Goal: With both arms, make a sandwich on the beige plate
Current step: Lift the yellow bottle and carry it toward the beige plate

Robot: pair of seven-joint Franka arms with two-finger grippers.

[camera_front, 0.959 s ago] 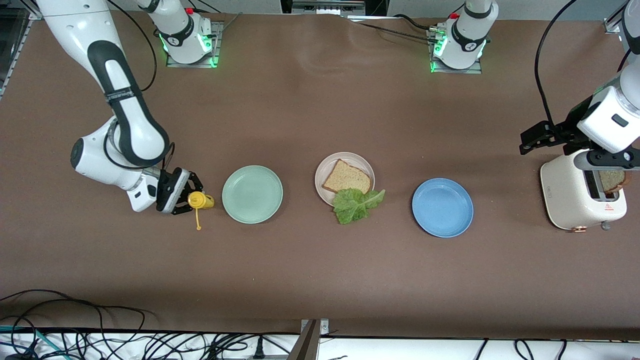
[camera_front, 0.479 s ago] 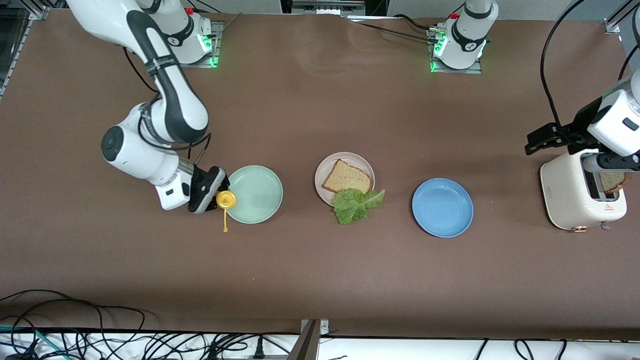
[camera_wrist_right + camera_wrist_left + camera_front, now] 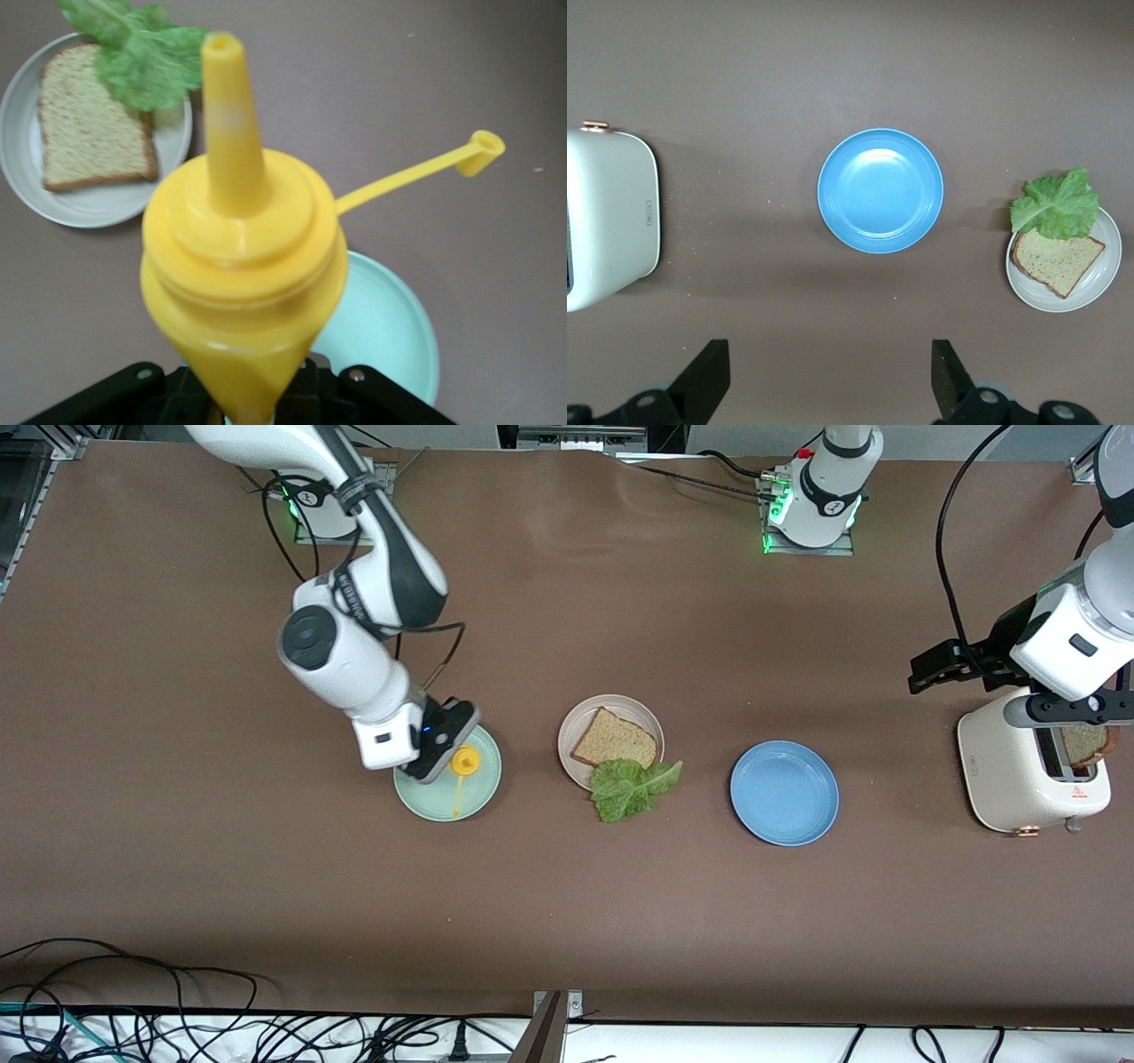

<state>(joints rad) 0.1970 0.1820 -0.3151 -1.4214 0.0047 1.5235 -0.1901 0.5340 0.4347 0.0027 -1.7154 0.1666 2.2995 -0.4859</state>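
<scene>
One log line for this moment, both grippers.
right gripper: shut on yellow squeeze bottle, over mint green plate | left gripper: open, high over bare table

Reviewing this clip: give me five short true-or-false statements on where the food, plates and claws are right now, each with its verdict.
1. The right claw holds the yellow bottle over the green plate. True.
2. The bread slice lies on the blue plate. False: it is on the beige plate.
3. The lettuce overhangs the beige plate's rim. True.
4. The left claw grips a bread slice. False: it is open, holding nothing, high above bare table.
5. The bottle's cap is shut. False: it hangs open on its strap.
</scene>
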